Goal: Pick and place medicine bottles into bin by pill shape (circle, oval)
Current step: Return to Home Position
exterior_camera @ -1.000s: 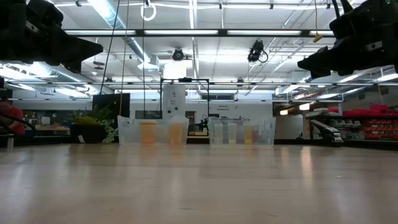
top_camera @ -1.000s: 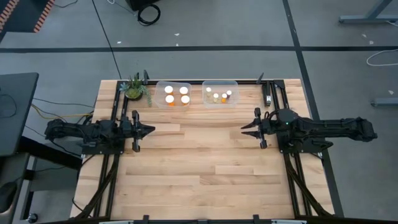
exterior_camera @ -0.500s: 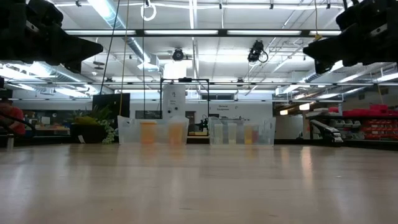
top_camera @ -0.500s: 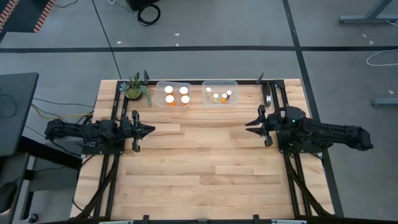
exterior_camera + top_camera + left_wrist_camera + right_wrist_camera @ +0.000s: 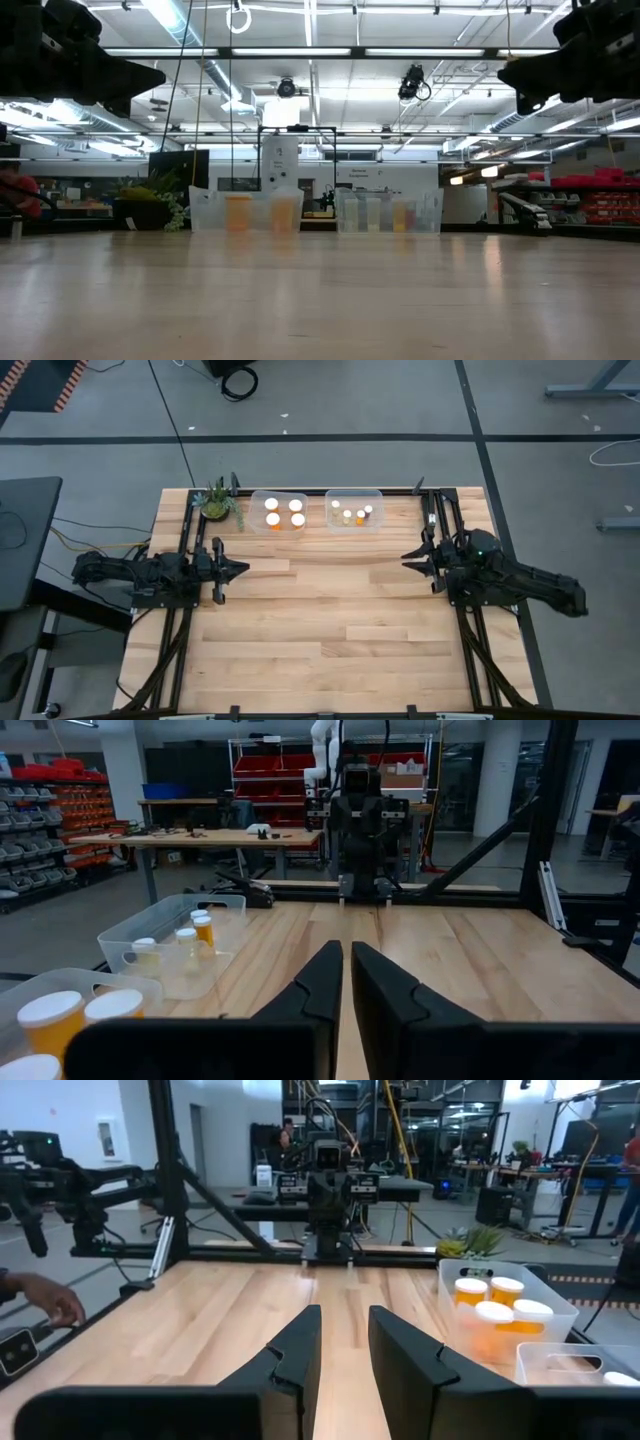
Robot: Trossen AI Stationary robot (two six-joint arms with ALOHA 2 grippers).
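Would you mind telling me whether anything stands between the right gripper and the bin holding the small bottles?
Nothing visible does: the right gripper hangs above the table, and the stretch of wood between it and the bin with the small bottles holds no object.

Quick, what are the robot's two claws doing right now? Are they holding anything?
Left claw: closed, holding nothing.
Right claw: open a little, holding nothing.

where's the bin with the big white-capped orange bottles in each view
High view: big-bottle bin at the table's far edge, left one of two.
Low view: left of centre.
Left wrist view: nearest the camera.
Right wrist view: just before the plant.
Shared landmark: small-bottle bin beside it.
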